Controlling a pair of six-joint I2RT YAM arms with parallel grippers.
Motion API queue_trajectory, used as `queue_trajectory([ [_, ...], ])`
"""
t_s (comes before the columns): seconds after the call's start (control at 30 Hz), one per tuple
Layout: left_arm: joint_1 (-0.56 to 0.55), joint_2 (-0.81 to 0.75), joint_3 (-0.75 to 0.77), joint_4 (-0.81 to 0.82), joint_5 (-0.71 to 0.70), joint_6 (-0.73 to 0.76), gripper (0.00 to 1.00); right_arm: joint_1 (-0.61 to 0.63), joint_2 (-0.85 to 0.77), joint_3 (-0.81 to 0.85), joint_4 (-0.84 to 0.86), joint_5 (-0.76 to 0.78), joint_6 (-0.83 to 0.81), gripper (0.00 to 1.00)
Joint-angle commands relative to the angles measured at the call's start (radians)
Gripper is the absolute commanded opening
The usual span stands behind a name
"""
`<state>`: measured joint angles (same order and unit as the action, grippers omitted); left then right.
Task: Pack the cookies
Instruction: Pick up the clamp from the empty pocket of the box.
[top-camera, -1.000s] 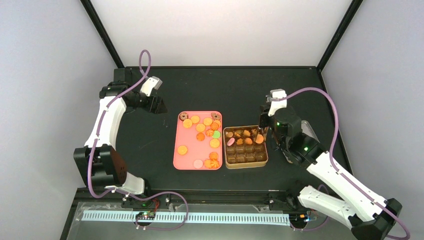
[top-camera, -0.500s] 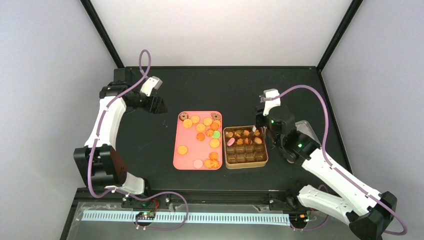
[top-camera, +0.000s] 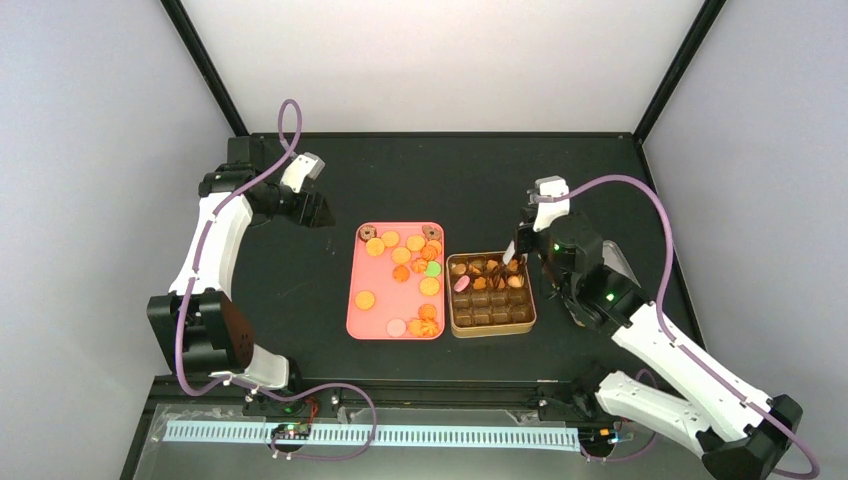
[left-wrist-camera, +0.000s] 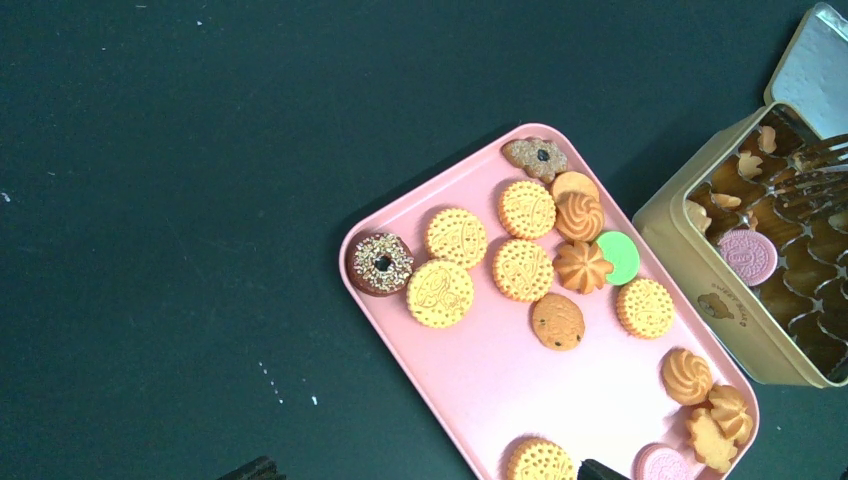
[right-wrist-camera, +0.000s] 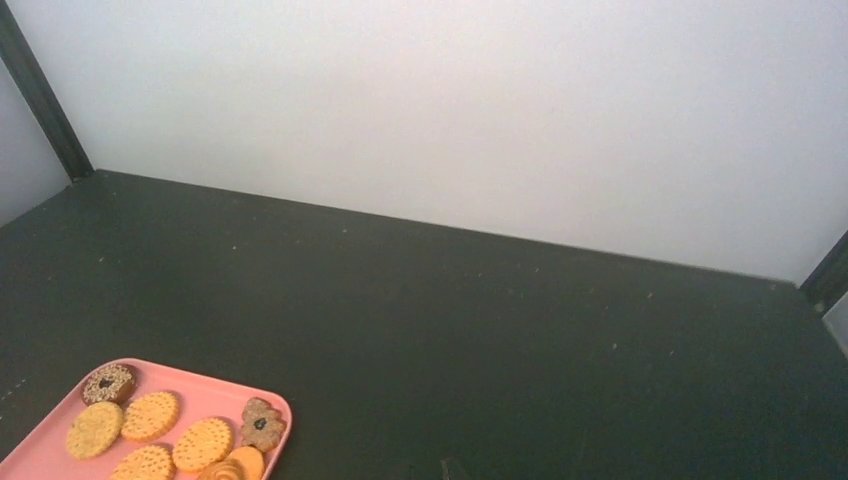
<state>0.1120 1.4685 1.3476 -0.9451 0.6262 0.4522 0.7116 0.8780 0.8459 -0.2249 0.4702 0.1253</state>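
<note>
The right gripper (top-camera: 526, 242), jaws pinching the metal tongs (left-wrist-camera: 815, 175), hangs over the far cells of the tin (top-camera: 490, 333) for loading cookies (top-camera: 401, 255); the left gripper (top-camera: 315, 212), jaws spread, stands clear far left.

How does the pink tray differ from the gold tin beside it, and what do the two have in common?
The pink tray is shallow and undivided, with cookies lying loose. The gold tin has taller walls and a brown insert of small compartments. In the top view the tray is larger than the tin. Both are rounded rectangles, hold cookies and sit side by side on the black table.
</note>
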Motion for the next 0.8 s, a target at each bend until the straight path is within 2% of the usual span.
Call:
queue_trajectory([
  [0.0, 0.005, 0.004, 0.027, -0.007, 0.018, 0.002, 0.79, -0.006, -0.037, 0.054, 0.013, 0.021, -0.041, 0.06],
  [0.23, 0.005, 0.004, 0.025, -0.01, 0.023, 0.002, 0.79, -0.005, -0.04, 0.096, -0.023, 0.002, -0.062, 0.01],
  [0.3, 0.005, 0.003, 0.024, -0.013, 0.025, 0.005, 0.79, -0.006, -0.052, 0.103, -0.046, 0.005, -0.056, 0.1],
  [0.37, 0.005, 0.003, 0.024, -0.014, 0.025, 0.011, 0.79, -0.005, -0.078, 0.104, -0.079, 0.002, -0.039, 0.26],
  [0.47, 0.005, 0.004, 0.023, -0.015, 0.028, 0.016, 0.79, -0.005, -0.119, 0.104, -0.176, 0.008, 0.011, 0.35],
  [0.6, 0.005, 0.011, 0.024, -0.012, 0.039, 0.02, 0.79, -0.005, -0.167, 0.042, -0.269, -0.005, 0.066, 0.36],
  [0.77, 0.003, 0.028, 0.028, -0.009, 0.055, 0.014, 0.79, -0.006, -0.181, -0.061, -0.228, -0.018, 0.09, 0.35],
])
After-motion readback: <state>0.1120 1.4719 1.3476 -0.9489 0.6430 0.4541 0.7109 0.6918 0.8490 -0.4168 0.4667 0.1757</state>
